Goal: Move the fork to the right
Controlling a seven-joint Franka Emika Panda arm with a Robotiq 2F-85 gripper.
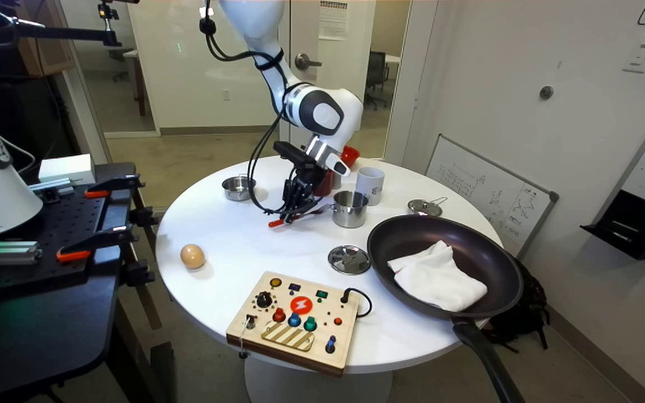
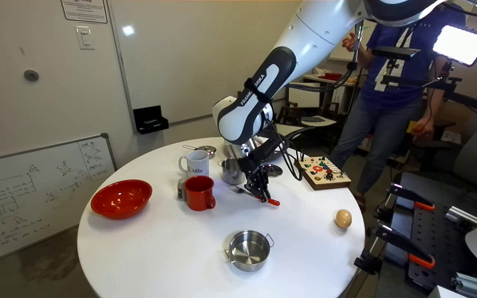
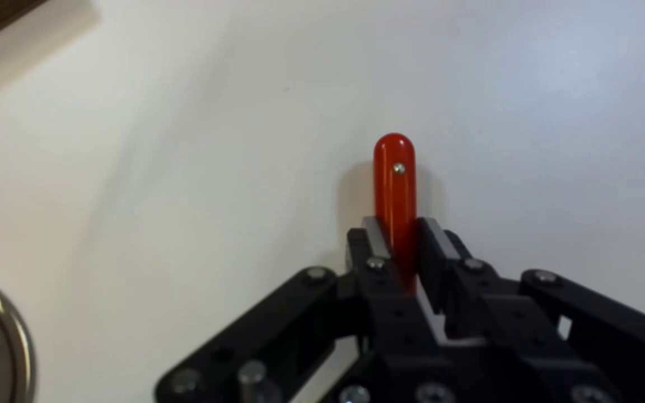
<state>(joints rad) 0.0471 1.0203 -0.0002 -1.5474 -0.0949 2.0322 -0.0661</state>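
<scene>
- Wrist view: the fingers (image 3: 434,268) are clamped on the red handle of the fork (image 3: 395,196), a pad against each flank, the rounded butt projecting past the tips; the metal head is hidden. Whether the fork is clear of the bench (image 3: 277,129) cannot be told. The grip looks square, so a short, straight lift should serve.
- In an exterior view: the fork is held well inside the round edge, tines near the steel pot (image 2: 231,173), butt directed roughly toward the edge bearing the egg (image 2: 343,218). Drawing the tines away from the pot before sideways travel would be prudent.
- In an exterior view: the wooden switch box (image 1: 322,308) sits at the edge nearest the camera, the steel lid (image 1: 349,259) between it and the pot. A carry toward that edge should skirt both; lower the fork flat before release.
</scene>
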